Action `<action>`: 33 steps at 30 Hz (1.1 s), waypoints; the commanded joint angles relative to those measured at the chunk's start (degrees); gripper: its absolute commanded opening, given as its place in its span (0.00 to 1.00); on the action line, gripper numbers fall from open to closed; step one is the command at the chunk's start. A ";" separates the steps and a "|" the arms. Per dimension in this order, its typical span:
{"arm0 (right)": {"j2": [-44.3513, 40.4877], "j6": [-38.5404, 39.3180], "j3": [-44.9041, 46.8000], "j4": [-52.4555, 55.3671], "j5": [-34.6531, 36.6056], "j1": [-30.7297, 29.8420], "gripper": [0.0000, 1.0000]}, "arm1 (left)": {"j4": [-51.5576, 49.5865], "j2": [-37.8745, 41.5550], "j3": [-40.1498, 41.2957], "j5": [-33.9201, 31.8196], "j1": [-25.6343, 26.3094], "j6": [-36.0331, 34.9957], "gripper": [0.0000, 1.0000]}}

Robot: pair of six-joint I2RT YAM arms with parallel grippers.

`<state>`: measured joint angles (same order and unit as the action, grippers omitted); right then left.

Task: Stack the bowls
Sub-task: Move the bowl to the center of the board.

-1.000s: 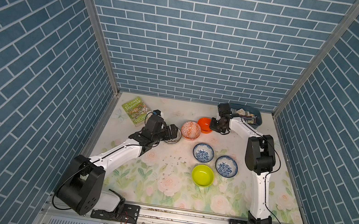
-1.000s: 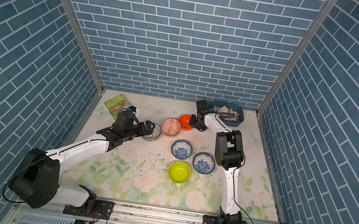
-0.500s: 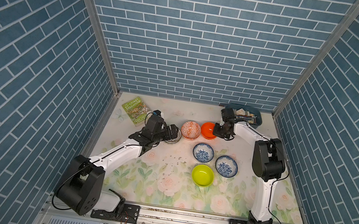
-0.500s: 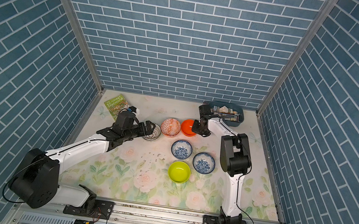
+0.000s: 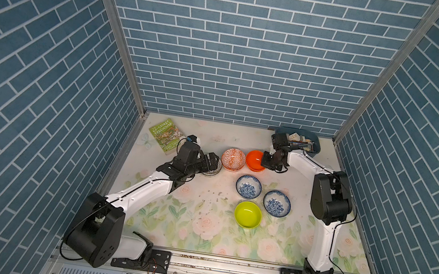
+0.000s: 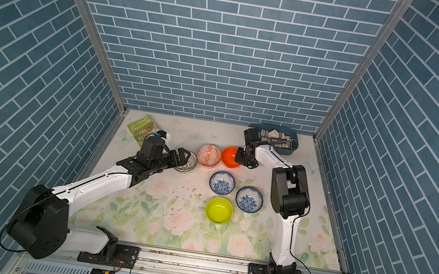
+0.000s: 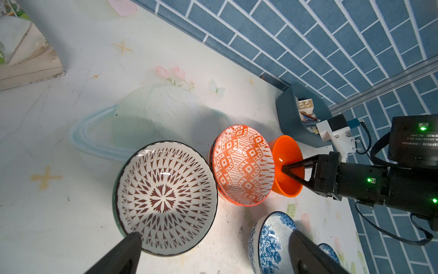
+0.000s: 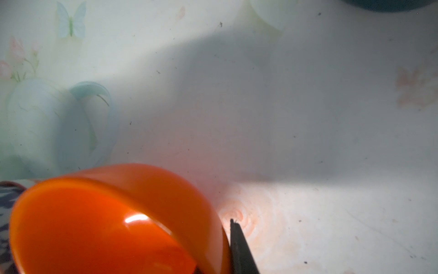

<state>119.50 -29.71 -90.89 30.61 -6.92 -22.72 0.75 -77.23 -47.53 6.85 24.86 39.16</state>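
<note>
My right gripper (image 5: 265, 162) (image 7: 284, 169) (image 8: 228, 225) is shut on the rim of the plain orange bowl (image 5: 255, 160) (image 6: 229, 157) (image 8: 106, 225), one finger inside and one outside. That bowl sits beside an orange-and-white patterned bowl (image 5: 233, 159) (image 7: 243, 166). My left gripper (image 5: 210, 163) (image 7: 214, 233) stands open over the black-and-white lattice bowl (image 7: 166, 197), which rests in a greenish bowl showing only its rim. Two blue floral bowls (image 5: 248, 186) (image 5: 276, 203) and a lime green bowl (image 5: 248, 214) sit apart nearer the front.
A green book (image 5: 164, 135) lies at the back left. A blue-grey tray (image 5: 317, 148) of small items stands in the back right corner, just behind the right wrist. Dark crumbs (image 5: 212, 198) dot the floral mat in the middle.
My right gripper has drawn the orange bowl a little toward the front and right, and its elbow has swung right. The left arm has not moved.
</note>
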 commanded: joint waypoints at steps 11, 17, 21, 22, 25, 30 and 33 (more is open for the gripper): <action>1.11 1.58 -2.35 3.96 0.58 -0.67 0.03 | 0.33 0.86 0.58 0.64 0.52 0.38 1.00; 1.36 1.59 -2.62 4.25 -0.14 -0.81 0.09 | 0.19 1.09 0.59 0.66 0.95 0.49 1.00; 1.48 1.68 -2.21 4.45 -0.20 -1.17 0.14 | -0.30 1.76 0.85 0.56 1.06 0.39 1.00; 1.52 1.68 -2.10 4.53 -0.24 -1.18 0.16 | -0.39 1.88 0.86 0.64 1.02 0.39 1.00; 1.22 1.68 -2.39 5.18 -0.07 -1.27 0.27 | -0.82 1.97 0.20 1.15 1.04 0.20 1.00; -0.44 1.83 -2.71 5.60 0.57 -1.27 0.38 | -1.93 2.51 -0.59 0.53 1.07 -0.45 1.00; -2.89 1.83 -2.18 5.52 1.43 -1.27 0.44 | -2.07 3.37 0.21 0.48 1.04 -0.02 1.00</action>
<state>120.09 -28.51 -92.31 34.61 -6.66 -23.75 0.03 -75.50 -47.42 7.57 25.65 39.62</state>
